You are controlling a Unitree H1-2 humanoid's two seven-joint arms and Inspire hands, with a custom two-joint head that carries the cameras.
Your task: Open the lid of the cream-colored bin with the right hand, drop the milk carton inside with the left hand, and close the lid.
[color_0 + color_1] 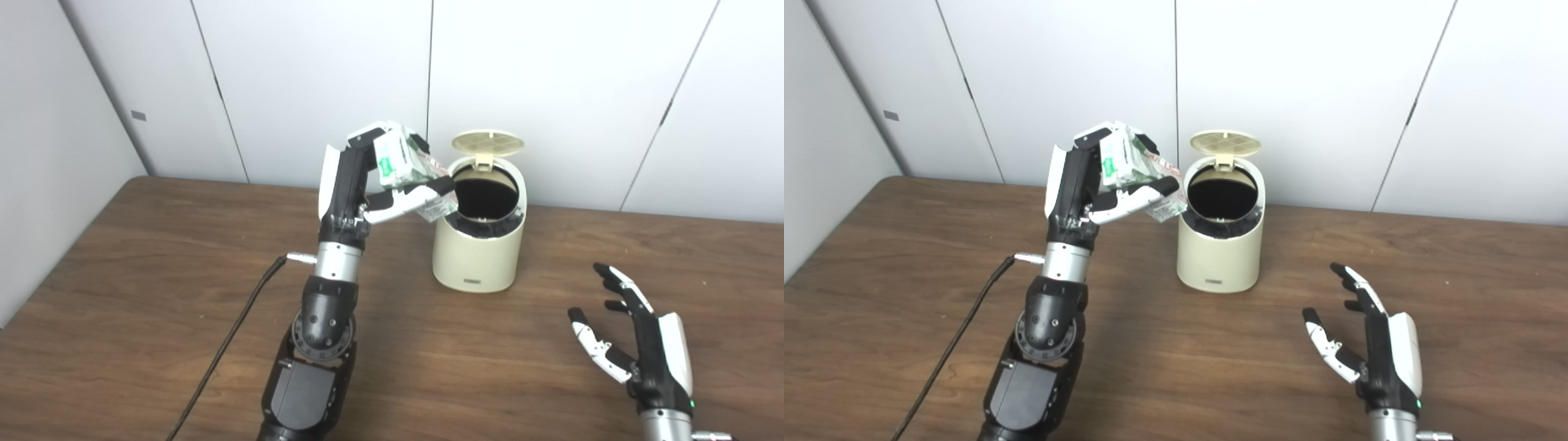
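The left hand [367,184] grips the milk carton [407,168] beside the cream-colored bin's [478,257] open mouth; the right hand [637,343] hovers spread, empty.

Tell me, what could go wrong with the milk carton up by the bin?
1. The milk carton in the left hand sits at the left rim of the cream-colored bin, not fully over the opening; released now, it might hit the rim and fall onto the table.
2. The lid stands open unheld while the right hand waits apart; a bump could shut it.
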